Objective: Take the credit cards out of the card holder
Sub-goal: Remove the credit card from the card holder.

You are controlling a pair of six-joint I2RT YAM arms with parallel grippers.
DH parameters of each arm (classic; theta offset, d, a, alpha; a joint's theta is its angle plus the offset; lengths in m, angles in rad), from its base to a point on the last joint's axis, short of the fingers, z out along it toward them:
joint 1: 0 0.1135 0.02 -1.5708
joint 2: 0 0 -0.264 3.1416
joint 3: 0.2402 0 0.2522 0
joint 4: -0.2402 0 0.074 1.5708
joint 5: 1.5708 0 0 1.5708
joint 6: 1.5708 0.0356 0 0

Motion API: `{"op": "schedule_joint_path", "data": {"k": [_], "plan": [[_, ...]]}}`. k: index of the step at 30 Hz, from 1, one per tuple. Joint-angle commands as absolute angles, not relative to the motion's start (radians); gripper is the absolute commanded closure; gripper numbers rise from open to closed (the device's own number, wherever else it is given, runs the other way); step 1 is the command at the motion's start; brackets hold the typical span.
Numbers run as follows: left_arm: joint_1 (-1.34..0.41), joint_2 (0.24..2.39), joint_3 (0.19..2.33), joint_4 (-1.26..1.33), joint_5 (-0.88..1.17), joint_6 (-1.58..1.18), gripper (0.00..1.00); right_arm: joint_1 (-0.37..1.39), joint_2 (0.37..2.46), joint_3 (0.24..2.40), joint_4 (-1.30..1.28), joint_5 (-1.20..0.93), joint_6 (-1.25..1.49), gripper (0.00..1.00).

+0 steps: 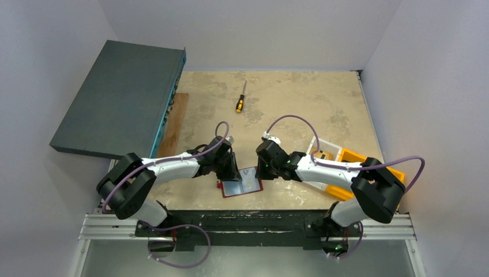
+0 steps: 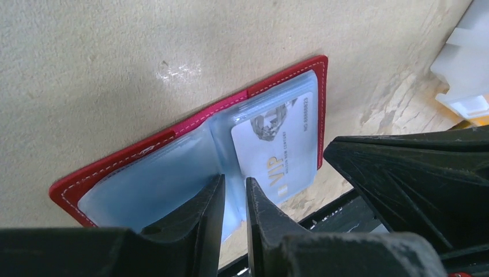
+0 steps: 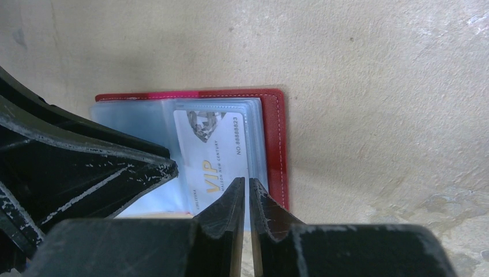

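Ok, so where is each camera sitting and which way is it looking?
Top external: above and behind the robot, looking down at the table; both arms show, left gripper and right gripper meeting at the open card holder.
Left wrist: on the left arm, facing down past its own fingers at the card holder; the right gripper shows at right.
Right wrist: on the right arm, facing down past its own fingers; the left gripper shows at left.
Shared: both wrist views show the silver VIP card.
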State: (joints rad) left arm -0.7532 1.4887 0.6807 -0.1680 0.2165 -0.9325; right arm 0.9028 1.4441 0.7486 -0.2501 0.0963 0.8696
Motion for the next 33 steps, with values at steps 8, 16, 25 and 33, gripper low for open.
{"op": "schedule_joint_path", "data": {"k": [8,16,25,33], "plan": [[-0.737,1.606,0.657,0.113,0.344,-0.983,0.75,0.915,1.449,0.781,-0.299,0.183,0.855,0.94],[-0.736,1.654,0.670,0.177,0.390,-1.007,0.76,0.914,1.433,0.766,-0.330,0.198,0.885,0.94],[-0.735,1.645,0.631,0.261,0.424,-1.026,0.74,0.918,1.488,0.776,-0.300,0.177,0.862,0.93],[-0.730,1.623,0.617,0.260,0.438,-1.020,0.72,0.919,1.545,0.777,-0.328,0.172,0.891,0.90]]}}
